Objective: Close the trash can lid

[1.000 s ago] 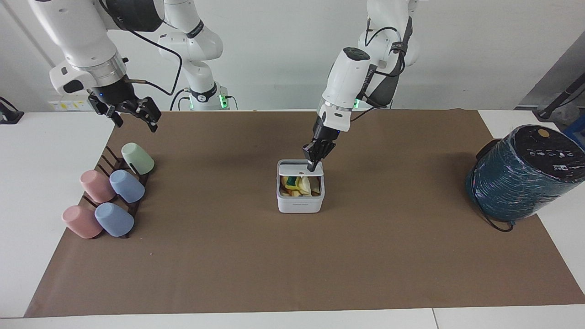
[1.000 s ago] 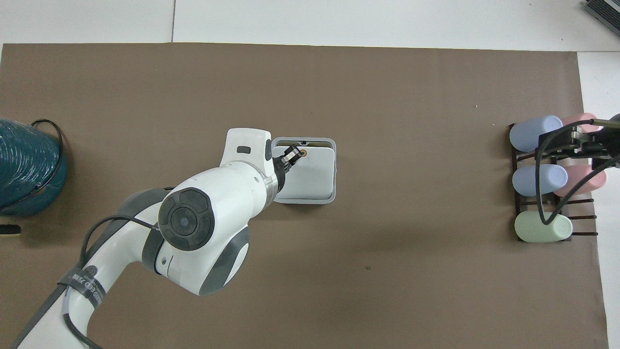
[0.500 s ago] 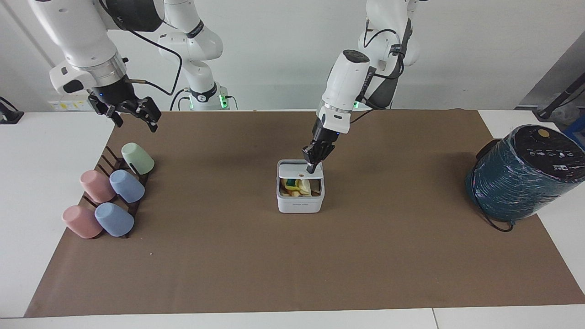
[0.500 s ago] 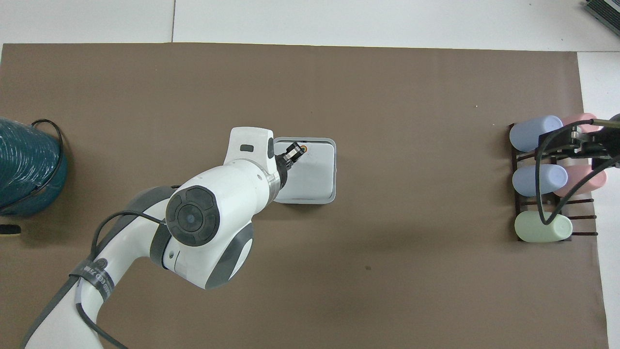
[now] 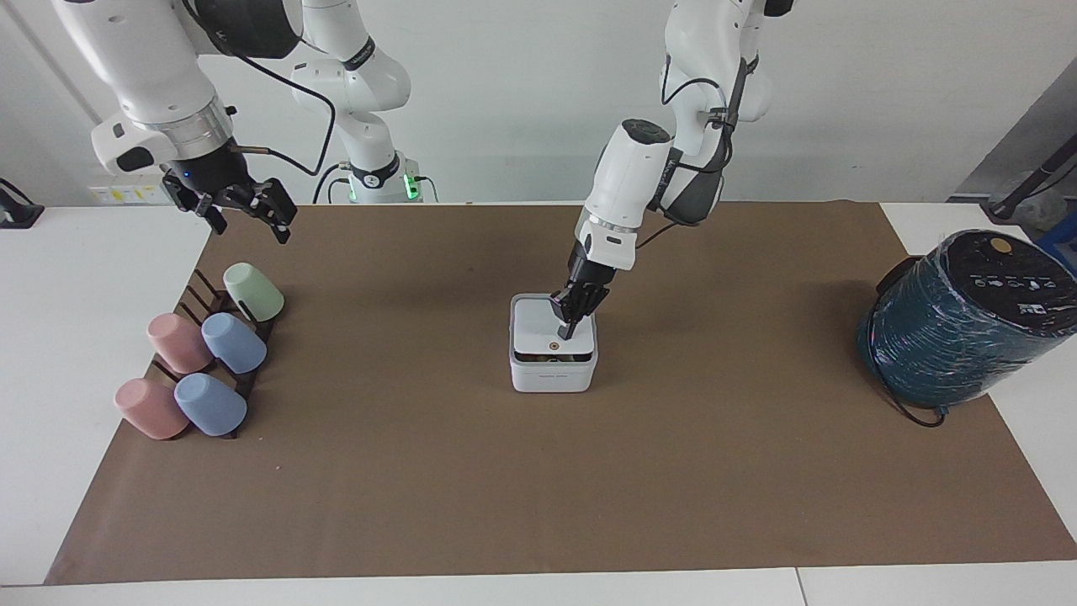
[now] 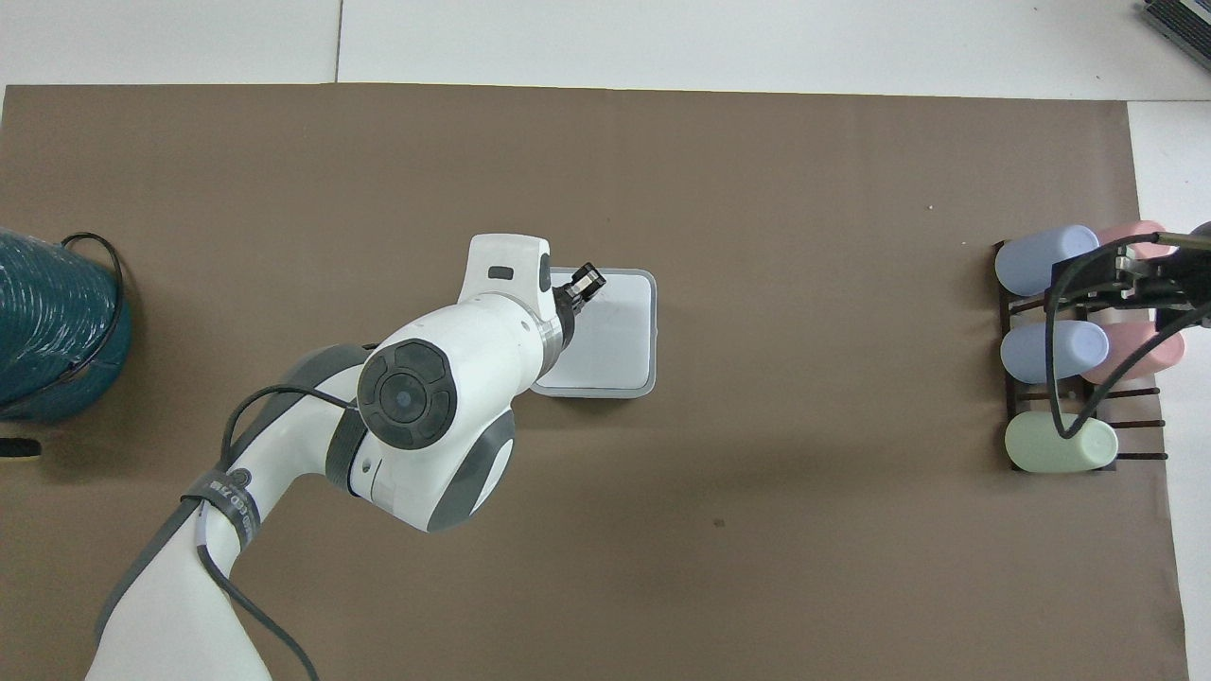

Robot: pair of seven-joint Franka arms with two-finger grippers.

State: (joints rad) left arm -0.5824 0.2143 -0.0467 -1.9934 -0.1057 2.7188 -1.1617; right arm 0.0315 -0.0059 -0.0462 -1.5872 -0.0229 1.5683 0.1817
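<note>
Facing view is showing the trash can sitting mid-mat on the brown paper, its lettered front facing away from the robots. It's a cube, so no real long axis. The lid is lying nearly flat over the opening now, hinge edge toward the robots, orange dot toward the front, with just a thin dark gap showing under its front edge. Half a second ago it was tilted up and you could see the yellow scraps inside; a second ago it was even steeper.

The left gripper is pressing down on the lid's top with its fingers pinched together, holding nothing, and it's been riding forward and down with the lid. In the overhead view the left gripper is sitting over the lid.

The right gripper is hanging spread open over the cup rack at the right arm's end, waiting. The dark teal wrapped cylinder is standing at the left arm's end.
</note>
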